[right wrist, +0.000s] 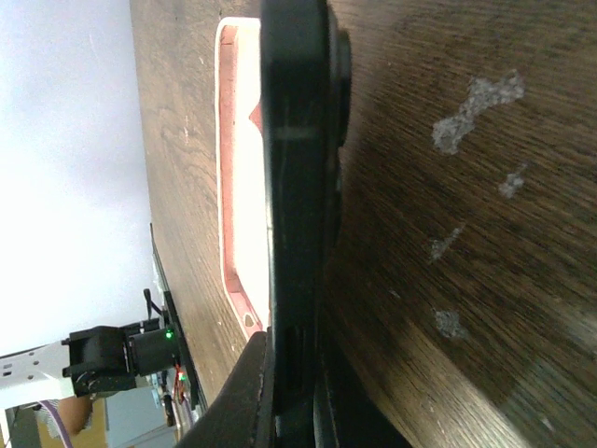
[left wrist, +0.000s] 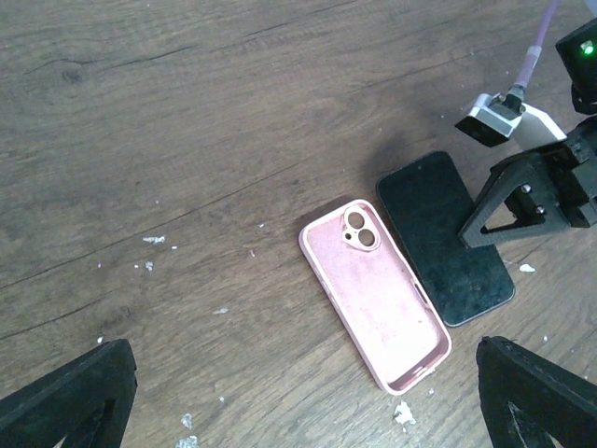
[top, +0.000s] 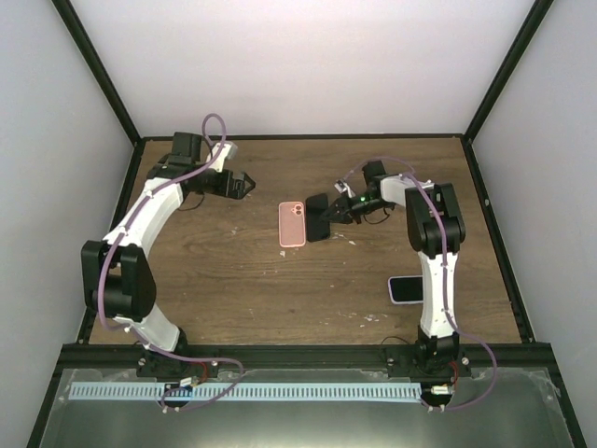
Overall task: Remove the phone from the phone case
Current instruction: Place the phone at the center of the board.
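Note:
The empty pink phone case (top: 292,224) lies inside-up on the wooden table, also in the left wrist view (left wrist: 378,294). The black phone (top: 318,217) lies just right of it, out of the case, and shows in the left wrist view (left wrist: 446,238). My right gripper (top: 338,213) is shut on the phone's right edge. In the right wrist view the phone (right wrist: 294,187) shows edge-on between the fingers (right wrist: 242,392), with the case (right wrist: 238,187) beyond it. My left gripper (top: 244,186) is open and empty, above the table left of the case; its fingertips (left wrist: 70,401) show at the bottom corners.
A second phone (top: 405,289) in a pale case lies at the front right beside the right arm's base. Small white flecks (left wrist: 154,240) dot the wood. Black frame posts and white walls bound the table.

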### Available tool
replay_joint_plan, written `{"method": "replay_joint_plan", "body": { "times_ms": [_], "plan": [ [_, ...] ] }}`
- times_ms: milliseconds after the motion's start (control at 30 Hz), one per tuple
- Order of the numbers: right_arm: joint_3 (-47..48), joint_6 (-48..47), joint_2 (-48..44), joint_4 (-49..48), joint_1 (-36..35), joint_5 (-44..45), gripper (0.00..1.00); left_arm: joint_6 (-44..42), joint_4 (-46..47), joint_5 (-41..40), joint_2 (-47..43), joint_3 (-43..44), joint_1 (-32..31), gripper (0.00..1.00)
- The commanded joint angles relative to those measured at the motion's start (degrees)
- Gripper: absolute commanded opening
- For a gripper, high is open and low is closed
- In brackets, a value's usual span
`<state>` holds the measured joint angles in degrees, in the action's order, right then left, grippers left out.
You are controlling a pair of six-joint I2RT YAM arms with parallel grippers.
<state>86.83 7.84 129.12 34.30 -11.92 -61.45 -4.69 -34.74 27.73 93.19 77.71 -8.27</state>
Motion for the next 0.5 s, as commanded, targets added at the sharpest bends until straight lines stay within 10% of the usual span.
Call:
{"method": "replay_joint_plan", "body": {
  "times_ms": [0,467],
  "plan": [
    [0.5,1.9,1.0,-0.9,-0.8,-3.1,0.01,0.2,-0.8,1.1,1.8,2.4,0.2,1.00],
    [1.1,0.4,-2.0,0.6,-3.9,8.6,0.31,0.0,-1.0,1.9,2.0,1.5,0.3,1.00]
  ]
}}
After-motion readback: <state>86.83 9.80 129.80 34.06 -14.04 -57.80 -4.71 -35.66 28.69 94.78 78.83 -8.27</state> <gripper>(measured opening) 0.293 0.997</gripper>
